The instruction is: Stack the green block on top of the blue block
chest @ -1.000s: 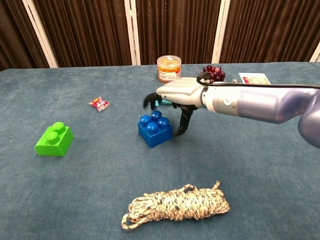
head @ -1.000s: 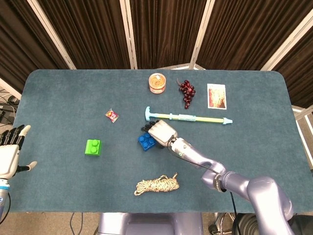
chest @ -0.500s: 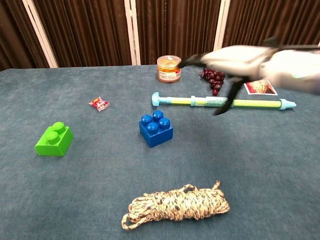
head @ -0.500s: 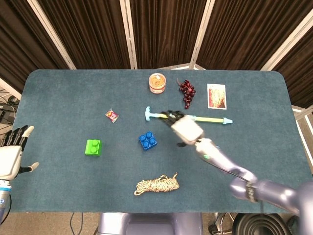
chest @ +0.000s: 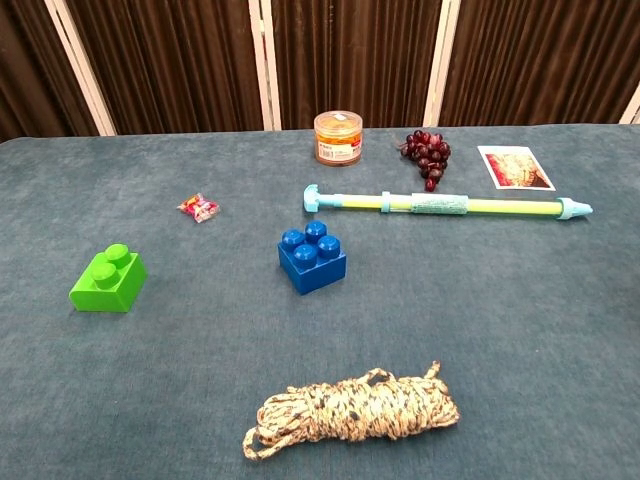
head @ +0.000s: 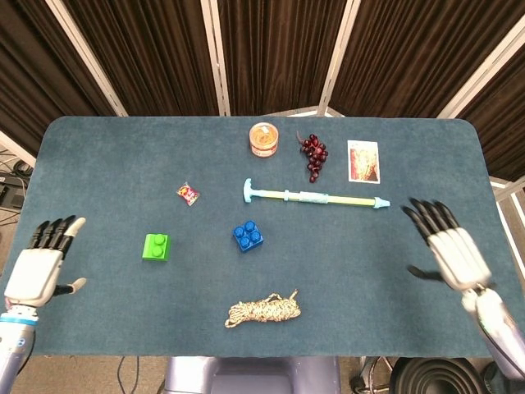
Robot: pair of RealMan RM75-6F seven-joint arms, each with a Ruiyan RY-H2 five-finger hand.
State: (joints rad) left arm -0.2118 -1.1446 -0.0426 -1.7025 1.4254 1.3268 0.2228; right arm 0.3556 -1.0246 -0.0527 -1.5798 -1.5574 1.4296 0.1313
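The green block (head: 156, 246) (chest: 108, 279) lies on the blue-grey table, left of centre. To its right, a clear gap away, sits the blue block (head: 247, 236) (chest: 312, 257), studs up, nothing on it. My left hand (head: 45, 264) hovers at the table's left edge, fingers spread and empty, well left of the green block. My right hand (head: 447, 245) is out at the right side, open with fingers apart, far from both blocks. The chest view shows neither hand.
A coiled rope (head: 264, 309) (chest: 352, 410) lies near the front edge. Behind the blue block runs a long yellow-and-teal pump (head: 316, 197) (chest: 445, 205). Farther back stand an orange tub (head: 263, 139), dark grapes (head: 313, 156) and a picture card (head: 363, 161). A small candy wrapper (head: 188, 194) lies behind the green block.
My right hand has pulled away from beside the blue block, swinging right and back to the table's right side. The left hand has shifted slightly. Neither block moved.
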